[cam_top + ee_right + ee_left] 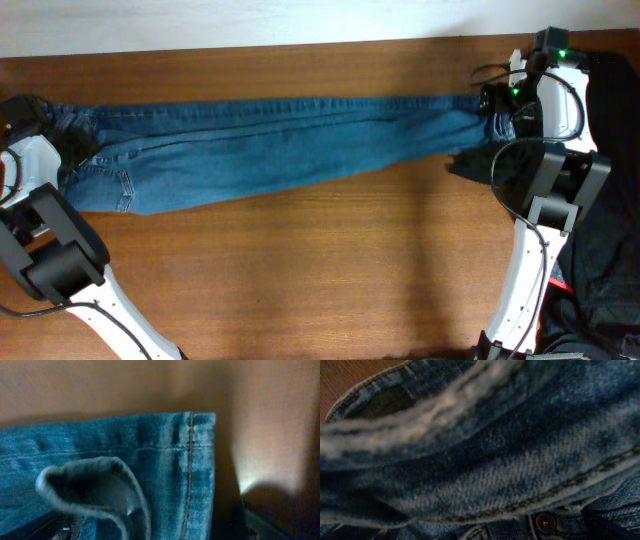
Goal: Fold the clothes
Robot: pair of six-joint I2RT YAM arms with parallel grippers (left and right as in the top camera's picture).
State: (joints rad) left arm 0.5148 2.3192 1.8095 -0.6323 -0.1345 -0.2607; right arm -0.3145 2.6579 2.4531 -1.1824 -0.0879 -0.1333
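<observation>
The clothes are blue jeans (280, 145), stretched out lengthwise across the far part of the wooden table (330, 270). The waist lies at the left and the leg hems at the right. My left gripper (68, 148) is down at the waist end; its wrist view is filled by denim (495, 460) with a seam and a metal rivet (545, 522), and the fingers are hidden. My right gripper (497, 105) sits at the leg ends. Its wrist view shows a stitched hem (190, 460) and a curled-up cuff (95, 485). Both grippers stand open, and I see no denim pinched.
A black cloth (610, 250) hangs along the right side of the table behind the right arm. The white wall edge (250, 20) runs along the far side. Bare wood lies in front of the jeans.
</observation>
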